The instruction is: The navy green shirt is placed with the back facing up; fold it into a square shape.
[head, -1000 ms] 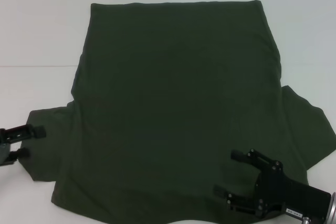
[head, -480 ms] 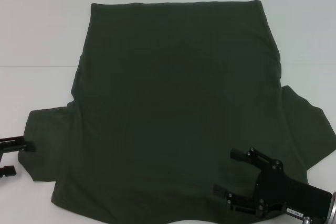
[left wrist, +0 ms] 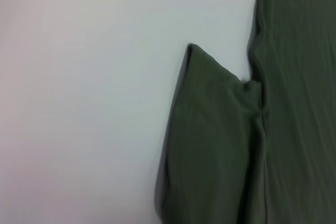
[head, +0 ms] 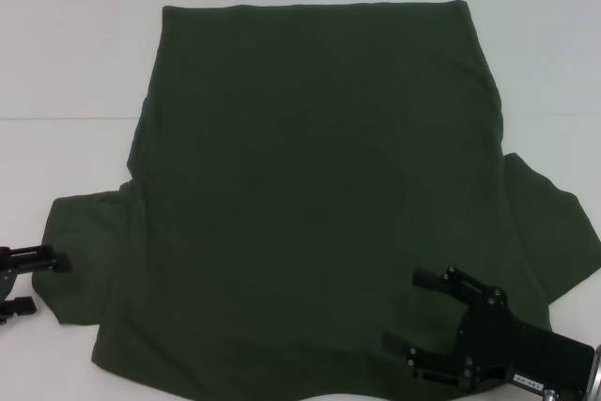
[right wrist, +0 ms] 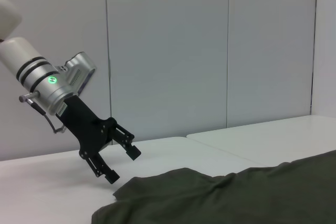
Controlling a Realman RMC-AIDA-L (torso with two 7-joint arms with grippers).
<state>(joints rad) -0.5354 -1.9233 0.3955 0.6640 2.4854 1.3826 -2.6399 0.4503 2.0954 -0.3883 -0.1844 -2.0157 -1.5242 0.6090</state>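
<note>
1 navy green shirt [head: 315,194] flat; 2 open grippers: left gripper [head: 39,281] nr sleeve, right gripper [head: 402,312] over shoulder.

1. The navy green shirt [head: 315,194] lies back up, so its front is hidden against the worktop [head: 75,63].
2. Its near end and the tip of its right sleeve run off the head view's edges.
3. The left pincer [head: 33,281] is cut by the head view's edge; only its fingertips show.
4. The right pincer [head: 418,316] hides the cloth beneath it, and its arm leaves the frame.
5. The left wrist view shows only one sleeve and part of the body; the rest is cropped.
</note>
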